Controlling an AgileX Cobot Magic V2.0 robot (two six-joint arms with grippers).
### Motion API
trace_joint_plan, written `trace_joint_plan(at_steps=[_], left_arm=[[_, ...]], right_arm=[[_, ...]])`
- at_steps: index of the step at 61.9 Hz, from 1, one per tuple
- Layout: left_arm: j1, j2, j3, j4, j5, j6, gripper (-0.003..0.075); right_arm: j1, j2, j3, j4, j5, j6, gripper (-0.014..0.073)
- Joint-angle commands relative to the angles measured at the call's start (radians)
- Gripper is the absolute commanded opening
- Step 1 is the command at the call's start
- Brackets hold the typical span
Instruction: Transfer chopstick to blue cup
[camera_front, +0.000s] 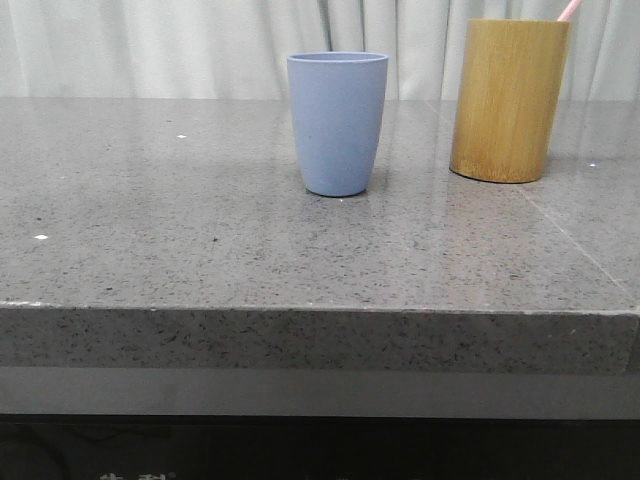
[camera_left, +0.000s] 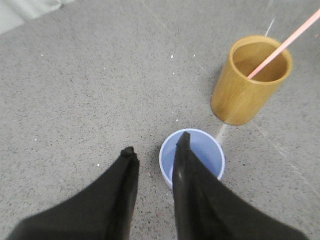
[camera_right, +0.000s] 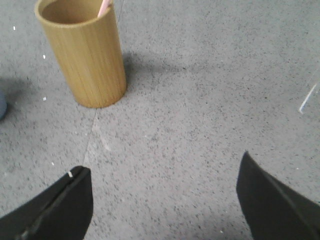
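Pale blue cup, pink chopstick

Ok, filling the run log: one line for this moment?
pale pink chopstick: in bamboo cylinder | blue-grey cup: empty | both hands open

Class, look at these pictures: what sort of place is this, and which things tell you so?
Probably a staged test bench: a bare speckled grey stone counter, a plain pale curtain behind, and black robot fingers above it.

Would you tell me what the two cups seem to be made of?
The blue cup looks like matte plastic or a composite: uniform colour, no gloss. The taller holder looks like bamboo or wood: yellow-brown, with fine vertical grain and a slight sheen.
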Motion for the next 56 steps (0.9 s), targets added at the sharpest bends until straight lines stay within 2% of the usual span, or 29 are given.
trace_joint_plan(at_steps=[1,8,21,33,42,56], left_arm=[[0.014,-0.113,0.041,-0.014,-0.014,-0.017,0.0169],[0.026,-0.214,0.196,-0.014,-0.035,-0.017,0.0169],[0.073,-0.449,0.581,-0.011,-0.205,-0.017,0.0169],[0.103,-0.664,0.912,-0.011,-0.281,-0.017,0.0169],[0.103,-0.773,1.065,-0.033,-0.303,-0.017,0.0169],[0.103,-0.827,1.152,-0.034,-0.311,-0.017,0.0169]], right_arm=[[-0.004,0.017,-0.049,-0.003,-0.098,0.048,0.0601],[-0.004,0.056,-0.091,0.025,-0.091,0.066,0.0601],[-0.020,0.189,-0.216,0.119,-0.091,0.066,0.0601],[-0.093,0.337,-0.383,0.208,0.019,-0.001,0.0601],[-0.138,0.456,-0.534,0.362,0.151,-0.145,0.0601],[-0.167,0.633,-0.735,0.536,0.267,-0.311,0.0601]])
